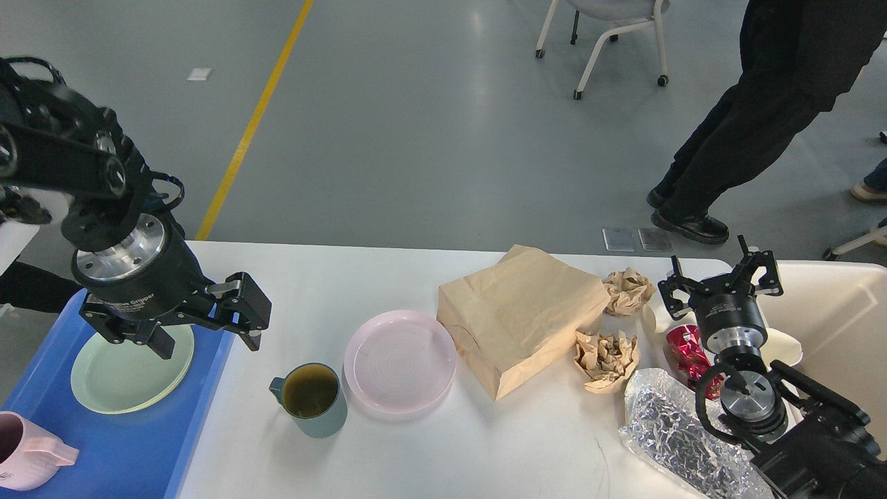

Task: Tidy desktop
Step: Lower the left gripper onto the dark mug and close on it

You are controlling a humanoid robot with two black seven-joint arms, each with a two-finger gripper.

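Desktop [527, 443] fills lower frame. Left gripper [208, 339] jaws apart, empty, over tray [132, 450] at desktop's left edge. Right gripper [721, 277] jaws apart, empty, near the right edge to the right of crumpled paper [627, 291].

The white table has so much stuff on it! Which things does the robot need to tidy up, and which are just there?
To tidy:
- round pink plate
- grey-blue mug with a brown inside
- tan paper bag
- two crumpled brown paper balls
- crinkled silver foil wrapper
- red crushed can

Just there:
- white chair on wheels
- person in black clothes
- yellow floor line
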